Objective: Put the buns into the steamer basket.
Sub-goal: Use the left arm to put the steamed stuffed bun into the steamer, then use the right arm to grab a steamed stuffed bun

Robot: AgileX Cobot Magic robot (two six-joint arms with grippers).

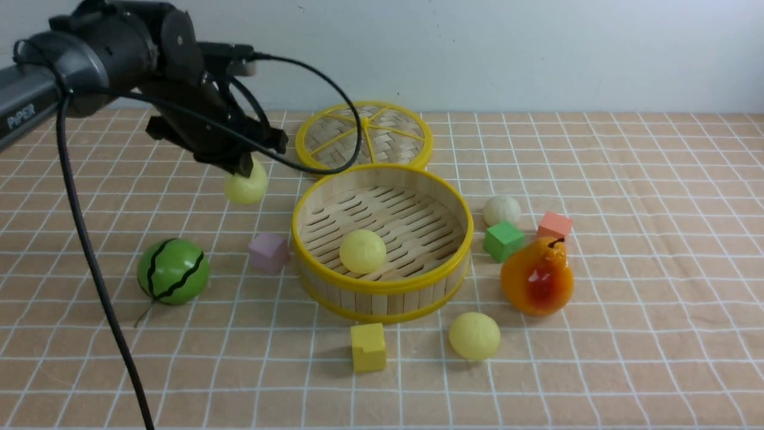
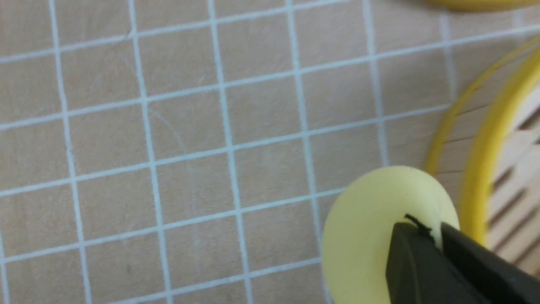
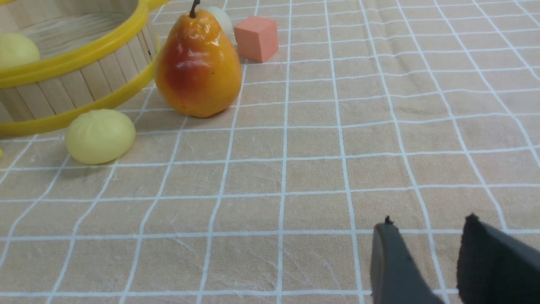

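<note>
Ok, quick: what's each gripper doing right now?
Left gripper: closed on a yellow bun.
Right gripper: open, holding nothing.

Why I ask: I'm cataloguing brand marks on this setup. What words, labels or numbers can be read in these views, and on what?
"PiPER": white lettering on the grey link of the left arm, at the edge of the front view.
No other text, number or sign shows in any view.
</note>
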